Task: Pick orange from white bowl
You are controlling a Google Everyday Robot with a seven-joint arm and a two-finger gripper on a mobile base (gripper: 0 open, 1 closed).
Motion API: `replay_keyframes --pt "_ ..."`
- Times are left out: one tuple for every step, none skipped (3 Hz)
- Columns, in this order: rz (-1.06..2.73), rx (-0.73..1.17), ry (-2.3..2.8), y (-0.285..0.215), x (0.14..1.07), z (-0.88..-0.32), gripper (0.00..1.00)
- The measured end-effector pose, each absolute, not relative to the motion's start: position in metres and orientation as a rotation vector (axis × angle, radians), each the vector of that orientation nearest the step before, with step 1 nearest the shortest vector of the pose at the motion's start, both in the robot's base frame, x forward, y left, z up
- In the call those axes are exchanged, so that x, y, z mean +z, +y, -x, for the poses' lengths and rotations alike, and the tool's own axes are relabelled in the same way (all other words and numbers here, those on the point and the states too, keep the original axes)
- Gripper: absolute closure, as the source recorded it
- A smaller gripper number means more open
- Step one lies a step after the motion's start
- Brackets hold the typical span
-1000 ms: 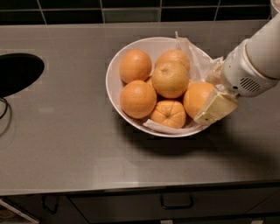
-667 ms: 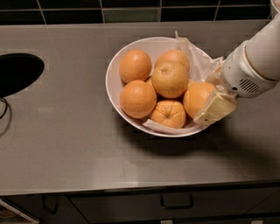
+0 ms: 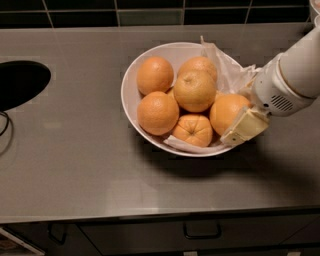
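Grey countertop [image 3: 75,170] fills my near view, with drawers [image 3: 200,232] below it. Further in sits the white bowl [image 3: 131,75], heaped with fruit (a paper lining [image 3: 227,70] under them). My gripper [image 3: 240,124] is at its right rim, touching the orange [image 3: 226,111] on the bowl's right side; whether it has clamped I cannot tell. Dark tiles [image 3: 150,12] run behind.

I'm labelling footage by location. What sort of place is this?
Likely a kitchen: a grey countertop with drawers below, a dark tiled backsplash and a white bowl of oranges. The claw sits at the bowl's right edge, by an orange.
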State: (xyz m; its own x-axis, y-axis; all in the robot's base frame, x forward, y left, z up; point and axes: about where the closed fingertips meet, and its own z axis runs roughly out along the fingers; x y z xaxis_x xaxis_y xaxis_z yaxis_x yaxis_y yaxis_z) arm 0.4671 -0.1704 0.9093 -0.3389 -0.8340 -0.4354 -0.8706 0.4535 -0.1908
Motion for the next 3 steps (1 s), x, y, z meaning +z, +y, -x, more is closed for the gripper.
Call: replay_keyframes --pt "1.404 0.112 2.238 -0.1696 0.9049 -0.4705 0.28" --pt "1.387 0.112 2.231 -0.1672 0.9065 -0.4736 0.23" --pt "1.388 0.108 2.222 -0.1646 0.9094 -0.4753 0.24"
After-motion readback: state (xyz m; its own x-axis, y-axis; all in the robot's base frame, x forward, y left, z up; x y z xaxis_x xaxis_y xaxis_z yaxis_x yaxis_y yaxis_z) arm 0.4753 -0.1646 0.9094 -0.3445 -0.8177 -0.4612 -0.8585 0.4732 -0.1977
